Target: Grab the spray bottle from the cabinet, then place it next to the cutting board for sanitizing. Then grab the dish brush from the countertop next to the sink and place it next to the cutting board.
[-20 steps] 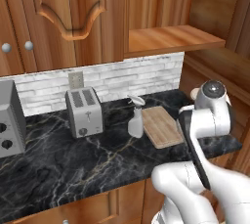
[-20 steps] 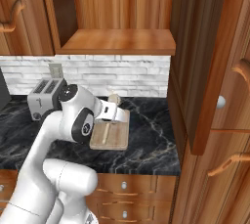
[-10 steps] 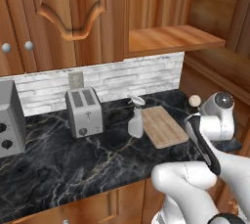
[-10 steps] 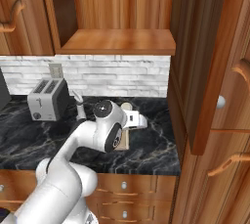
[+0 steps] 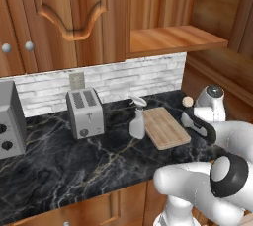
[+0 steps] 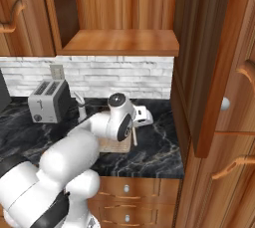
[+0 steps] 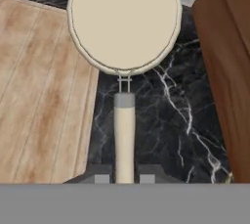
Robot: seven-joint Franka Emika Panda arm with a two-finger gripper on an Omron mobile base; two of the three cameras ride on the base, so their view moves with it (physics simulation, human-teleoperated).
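Note:
My gripper [image 7: 124, 175] is shut on the light-wood handle of the dish brush [image 7: 124, 20]. Its round cream head points away from me, over the black countertop [image 7: 161, 120] just right of the cutting board [image 7: 44, 96]. From the left base view the brush head [image 5: 188, 101] sits past the board's [image 5: 165, 127] far right corner, with the gripper [image 5: 192, 116] behind it. The spray bottle [image 5: 137, 120] stands upright against the board's left edge. In the right base view the brush handle [image 6: 133, 136] hangs just right of the board [image 6: 117, 145], and the bottle [image 6: 79, 104] shows behind the arm.
A silver toaster [image 5: 85, 113] stands left of the bottle. A brown wooden side panel [image 7: 224, 71] rises close on the right of the brush. The open cabinet shelf [image 5: 173, 40] is overhead, and the white tiled backsplash [image 5: 148, 74] is behind.
The arm has shifted slightly with the dish brush in its grip, keeping the head at the board's right side. Bottle, board and toaster have stayed put.

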